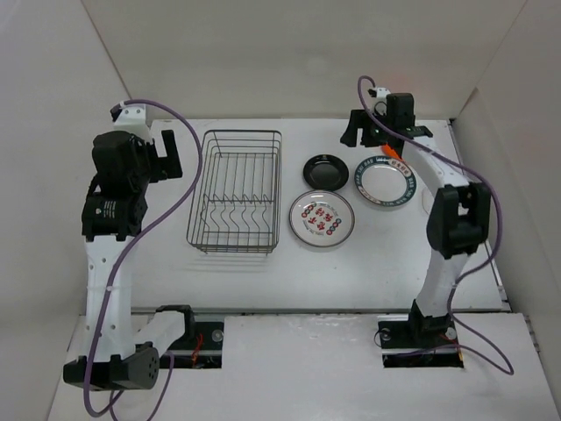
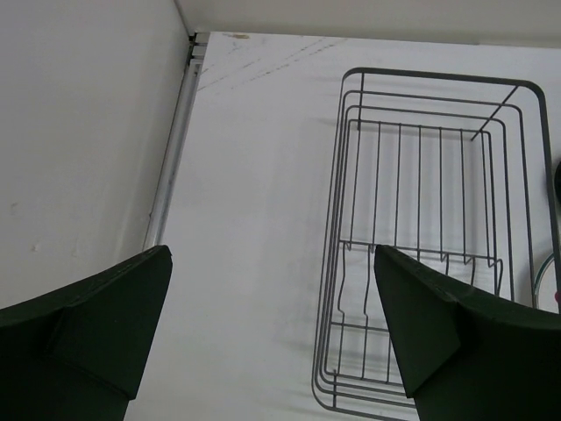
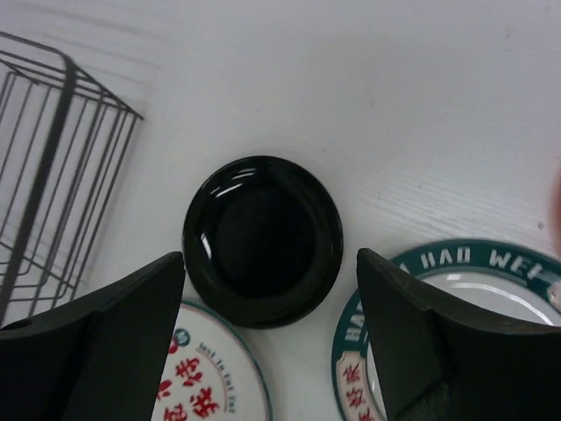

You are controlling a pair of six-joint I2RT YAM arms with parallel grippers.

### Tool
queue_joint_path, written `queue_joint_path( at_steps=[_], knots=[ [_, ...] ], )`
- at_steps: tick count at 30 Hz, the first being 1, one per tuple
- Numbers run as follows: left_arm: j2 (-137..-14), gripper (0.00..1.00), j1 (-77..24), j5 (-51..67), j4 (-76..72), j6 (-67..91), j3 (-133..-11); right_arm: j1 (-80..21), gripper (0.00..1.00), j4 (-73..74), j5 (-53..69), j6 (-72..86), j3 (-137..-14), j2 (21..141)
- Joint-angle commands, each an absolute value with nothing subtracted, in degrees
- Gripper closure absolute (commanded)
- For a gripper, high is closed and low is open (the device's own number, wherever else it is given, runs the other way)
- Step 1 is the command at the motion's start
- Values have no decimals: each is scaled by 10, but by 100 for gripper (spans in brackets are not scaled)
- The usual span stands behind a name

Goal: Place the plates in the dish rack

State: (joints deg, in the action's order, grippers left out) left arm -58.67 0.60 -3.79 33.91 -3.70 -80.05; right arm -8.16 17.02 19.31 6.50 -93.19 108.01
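The dish rack is a dark wire basket left of centre, with nothing in it; it also shows in the left wrist view and the right wrist view. To its right lie the small black plate, the green-rimmed white plate and the silver-rimmed plate with red marks. My right gripper hangs open above the black plate, which shows between its fingers, with nothing held. Beside it lie the green rim and the red-marked plate. My left gripper stands open over bare table left of the rack.
White walls close in the table on the left, back and right. A wall seam runs close to my left gripper. A sliver of orange peeks out under the right wrist. Purple cables loop from both arms.
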Motion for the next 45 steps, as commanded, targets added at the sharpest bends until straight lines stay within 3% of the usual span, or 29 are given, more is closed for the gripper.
queue_joint_path(
  at_steps=[1,5,27,28,32,39,45],
  knots=[
    [-570,0,18,-14,308,-41,-804,-66,18,190,264,36,-1044,1149],
    [-552,0,28,11,308,-41,-804,-60,22,239,308,13,-1108,1240],
    [-575,0,66,80,329,-41,-825,-71,23,323,299,-4,-1213,1383],
    [-575,0,71,80,329,-41,-825,-71,30,323,299,-4,-1213,1388],
    [-575,0,71,80,329,-41,-825,-77,35,338,299,-4,-1219,1396],
    [-580,0,71,80,329,-41,-831,-83,60,370,273,-4,-1233,1411],
    [-580,0,71,80,334,-47,-831,-88,62,401,236,1,-1244,1422]
  ],
)
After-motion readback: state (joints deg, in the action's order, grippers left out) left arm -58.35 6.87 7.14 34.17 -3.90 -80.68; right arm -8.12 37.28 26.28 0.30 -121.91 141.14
